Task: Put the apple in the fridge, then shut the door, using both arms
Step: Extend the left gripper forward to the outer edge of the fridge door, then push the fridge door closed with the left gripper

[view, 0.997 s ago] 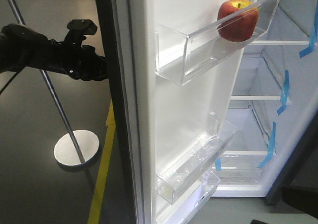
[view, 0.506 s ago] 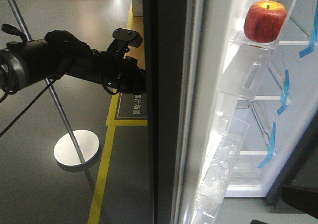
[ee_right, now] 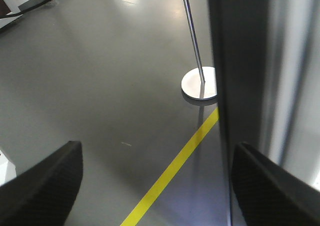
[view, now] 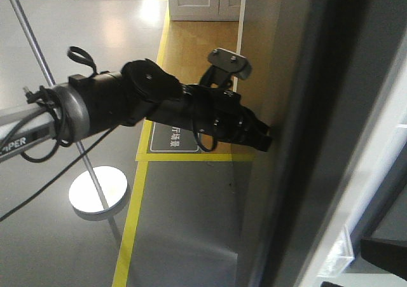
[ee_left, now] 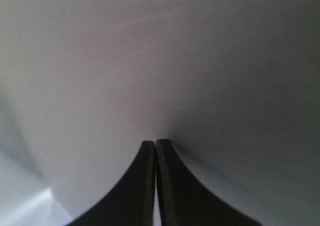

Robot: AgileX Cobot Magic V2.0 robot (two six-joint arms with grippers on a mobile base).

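Looking from the front, I see my left tool (view: 264, 140) with its tips against the dark grey outside of the door (view: 305, 77). Its wrist view shows both fingers (ee_left: 142, 186) pressed together on that grey face. My right tool (ee_right: 157, 156) hangs spread wide with nothing between its fingers, above the grey floor (ee_right: 100, 85), near a yellow line (ee_right: 170, 173) and a round white stand base (ee_right: 199, 83), with the door's edge to its right.

My left arm (view: 127, 105) reaches much further right vs 1 s ago, w/ left gripper (view: 264, 140) tip now against the door (view: 331, 140) outer face. Door swings nearly shut: its dark grey side now fills the right of front view, hiding apple & bins
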